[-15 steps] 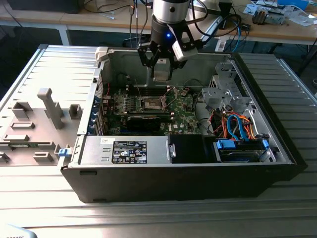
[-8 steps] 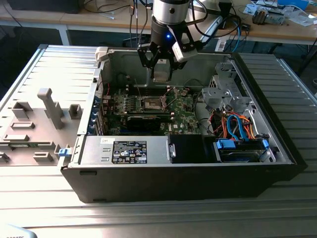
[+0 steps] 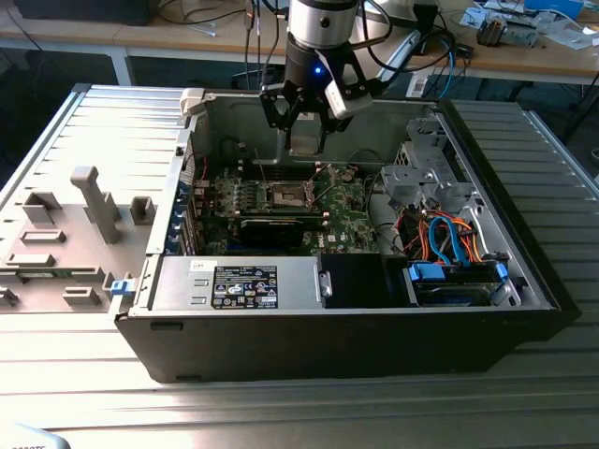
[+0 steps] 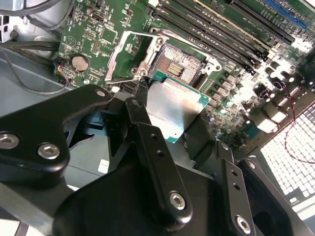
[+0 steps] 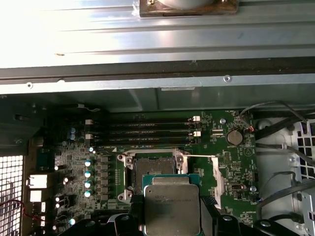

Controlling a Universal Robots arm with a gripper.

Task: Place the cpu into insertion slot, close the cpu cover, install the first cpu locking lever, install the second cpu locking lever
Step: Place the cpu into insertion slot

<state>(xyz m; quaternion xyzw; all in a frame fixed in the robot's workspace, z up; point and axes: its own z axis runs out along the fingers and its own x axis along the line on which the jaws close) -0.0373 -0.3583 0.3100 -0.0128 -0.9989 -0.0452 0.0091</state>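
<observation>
Snugly, with the gripper, held the cpu by two edges, flat and level, for a straight fit. Hung it above the bare insertion slot, not in yet. Had the cpu cover tipped open beside the slot, out of the way.

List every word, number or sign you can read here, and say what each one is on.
Nothing here is legible.
Black label on the power supply box: white print, too small to read.
Top of the cpu: faint etched lines, blurred.
Motherboard markings: too small to read.
</observation>
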